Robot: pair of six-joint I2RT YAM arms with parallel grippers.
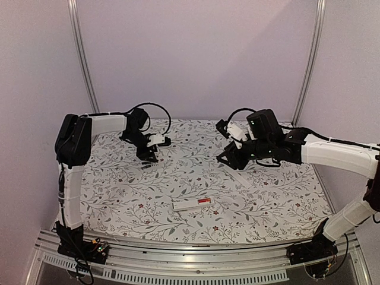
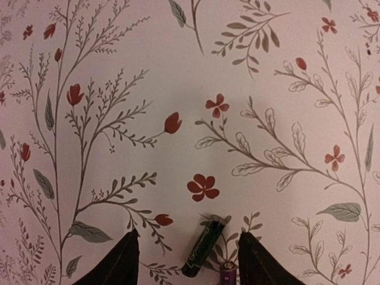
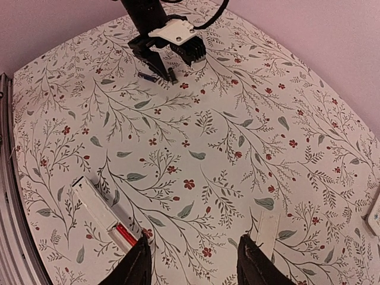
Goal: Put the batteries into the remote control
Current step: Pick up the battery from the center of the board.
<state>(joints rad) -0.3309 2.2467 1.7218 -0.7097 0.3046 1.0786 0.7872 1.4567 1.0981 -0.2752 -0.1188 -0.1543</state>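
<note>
A black battery [image 2: 203,248] lies on the flowered cloth between my left gripper's [image 2: 187,235] open fingers, and the tip of a second, purplish battery [image 2: 227,274] shows beside the right finger. From above, the left gripper [image 1: 149,158] hangs over the batteries [image 1: 145,167] at the back left. The white remote [image 1: 193,204] lies face down at the front centre with a red strip in its open compartment; it also shows in the right wrist view [image 3: 98,208]. My right gripper [image 3: 195,238] is open and empty, raised above the cloth [image 1: 225,158].
The white battery cover [image 3: 267,233] lies by the right gripper's right finger, also seen from above [image 1: 240,178]. The left arm's gripper [image 3: 169,44] shows at the far side of the right wrist view. The metal table rail [image 1: 196,252] runs along the front.
</note>
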